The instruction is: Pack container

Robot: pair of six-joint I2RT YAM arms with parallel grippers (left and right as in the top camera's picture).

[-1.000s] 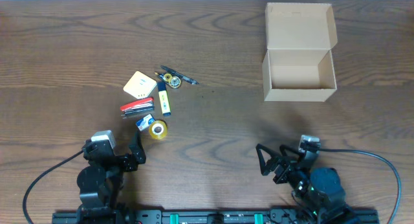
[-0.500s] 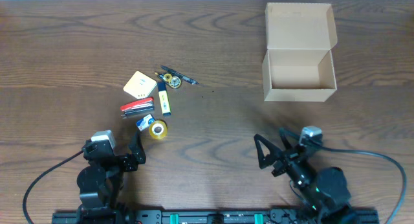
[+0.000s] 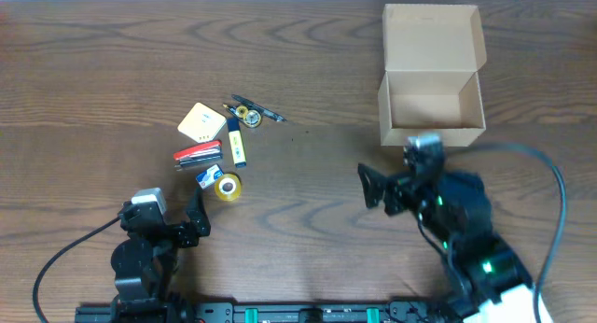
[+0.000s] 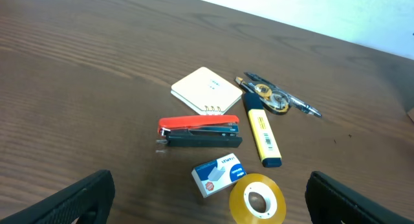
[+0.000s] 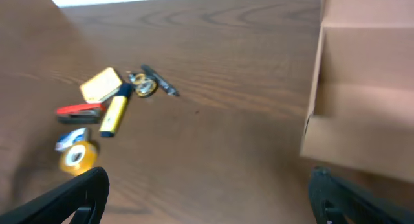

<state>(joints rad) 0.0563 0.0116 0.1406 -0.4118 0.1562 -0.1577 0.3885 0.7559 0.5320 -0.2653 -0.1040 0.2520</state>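
Lying open, the small tan cardboard box [image 3: 432, 110] is sitting just beyond the right gripper [image 3: 370, 187], whose jaws are gaping wide and empty. Left of the box, a pale yellow square pad [image 3: 202, 122], red stapler [image 3: 197, 154] and yellow tape roll [image 3: 227, 186] are clustering near the left gripper [image 3: 199, 214], also gaping empty.

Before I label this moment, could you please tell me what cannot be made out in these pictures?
Right wrist view: container cut off by the right edge, inside unseen; everything blurred.
Left wrist view: print on the small blue box too small.
Overhead: right gripper blurred.
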